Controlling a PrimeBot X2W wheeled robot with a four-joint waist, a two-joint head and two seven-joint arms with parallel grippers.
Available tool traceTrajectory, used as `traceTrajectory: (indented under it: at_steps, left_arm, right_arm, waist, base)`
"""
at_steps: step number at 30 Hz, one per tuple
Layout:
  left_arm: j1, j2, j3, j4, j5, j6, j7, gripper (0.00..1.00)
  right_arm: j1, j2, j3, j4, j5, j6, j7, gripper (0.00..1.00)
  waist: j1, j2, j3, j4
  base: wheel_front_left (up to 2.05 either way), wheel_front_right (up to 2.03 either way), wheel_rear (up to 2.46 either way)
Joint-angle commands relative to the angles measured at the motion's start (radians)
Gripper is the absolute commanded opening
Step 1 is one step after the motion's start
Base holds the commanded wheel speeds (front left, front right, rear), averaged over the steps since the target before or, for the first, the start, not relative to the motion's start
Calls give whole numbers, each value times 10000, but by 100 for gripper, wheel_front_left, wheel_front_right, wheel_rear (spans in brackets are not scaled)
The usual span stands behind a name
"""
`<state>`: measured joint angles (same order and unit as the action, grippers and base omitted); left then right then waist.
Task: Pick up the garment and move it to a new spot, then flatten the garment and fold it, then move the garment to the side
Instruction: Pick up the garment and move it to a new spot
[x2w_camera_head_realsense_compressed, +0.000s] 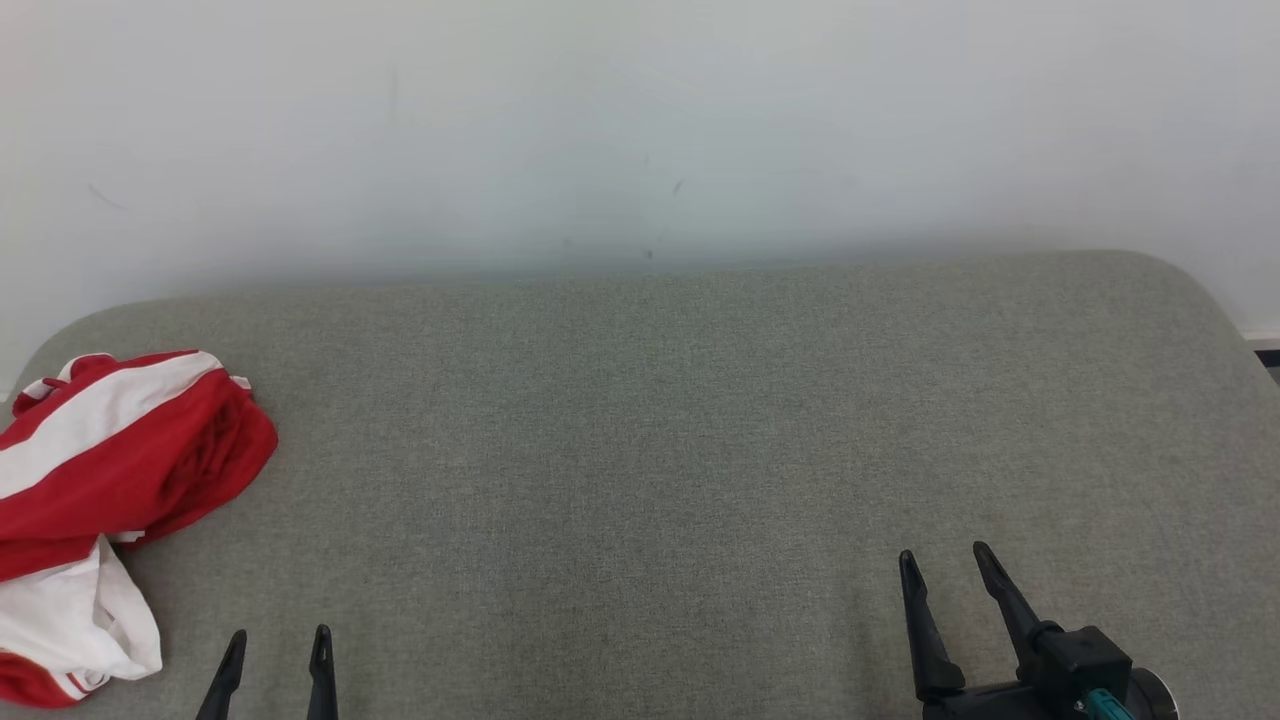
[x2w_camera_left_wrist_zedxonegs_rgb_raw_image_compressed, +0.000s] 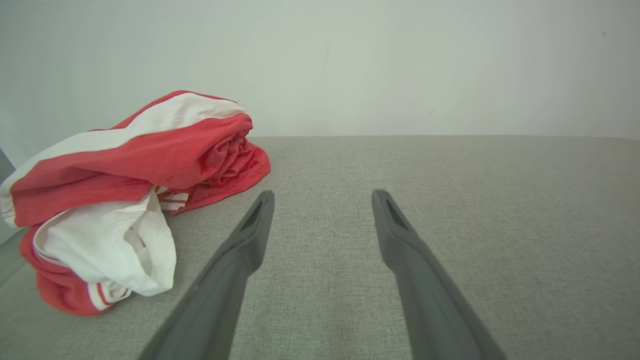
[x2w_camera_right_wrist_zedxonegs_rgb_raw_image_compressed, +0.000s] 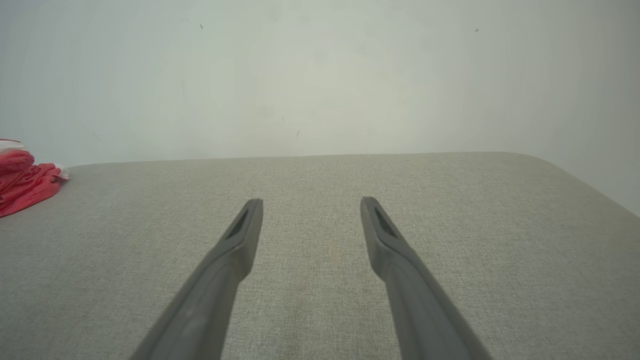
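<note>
Lying crumpled at the left edge of the grey upholstered surface (x2w_camera_head_realsense_compressed: 640, 420), the red and white garment (x2w_camera_head_realsense_compressed: 110, 470) is seen near the left gripper (x2w_camera_head_realsense_compressed: 281, 633), untouched. That gripper and the right gripper (x2w_camera_head_realsense_compressed: 944, 552) are spread wide, and nothing is gripped by either.

The right claw (x2w_camera_head_realsense_compressed: 945, 556) has two long, tapering black fingers (x2w_camera_head_realsense_compressed: 925, 640) on a blocky black mount (x2w_camera_head_realsense_compressed: 1075, 655) with a teal fitting (x2w_camera_head_realsense_compressed: 1100, 703); the left claw (x2w_camera_head_realsense_compressed: 281, 635) looks alike.
</note>
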<state>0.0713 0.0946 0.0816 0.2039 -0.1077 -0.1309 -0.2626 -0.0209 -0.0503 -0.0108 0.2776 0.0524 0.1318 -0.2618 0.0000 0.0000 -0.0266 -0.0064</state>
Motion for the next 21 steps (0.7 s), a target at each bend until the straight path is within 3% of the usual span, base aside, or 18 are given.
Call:
traceTrajectory:
  at_steps: [1,21]
  left_arm:
    - [-75,30,28,-8,-57,17,-35,100]
    - [-88,-58,97,24,-67,73,-35,100]
  right_arm:
    - [-51,2,-3,22,-8,-21,-49,100]
    - [-51,4,-51,79,179,-21,-34,100]
  waist:
    - [0,0,-4,1]
    - [0,0,10,223]
  base:
    - [0,0,0]
    - [0,0,0]
